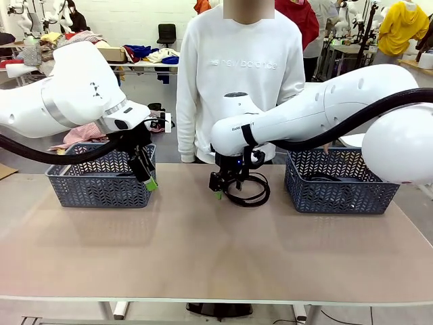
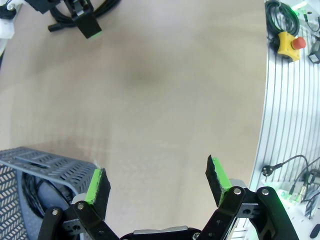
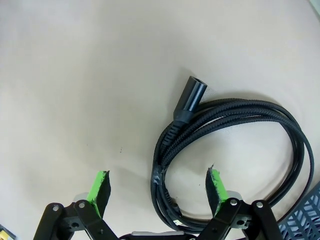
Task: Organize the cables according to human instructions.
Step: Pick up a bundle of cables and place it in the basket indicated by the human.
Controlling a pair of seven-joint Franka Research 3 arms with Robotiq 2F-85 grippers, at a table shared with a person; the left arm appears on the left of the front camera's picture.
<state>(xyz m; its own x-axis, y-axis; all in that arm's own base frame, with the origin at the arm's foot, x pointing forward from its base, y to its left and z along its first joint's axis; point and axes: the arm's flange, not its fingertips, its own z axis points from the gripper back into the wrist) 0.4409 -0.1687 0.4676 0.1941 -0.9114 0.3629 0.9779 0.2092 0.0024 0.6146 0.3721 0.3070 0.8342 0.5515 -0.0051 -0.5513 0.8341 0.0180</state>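
One coiled black cable with a chunky plug lies on the table at the far middle. My right gripper hangs over its left side, open. In the right wrist view the gripper straddles the taped bundle of the cable, pads apart on either side of it. My left gripper is open at the front right corner of the left basket, and nothing lies between its fingers. Another cable lies inside that basket. The right basket also holds a black cable.
A person in a white sweater stands behind the table's far edge between the two grey baskets. The tan tabletop in front is bare. A yellow stop button sits on the metal rail beside the table.
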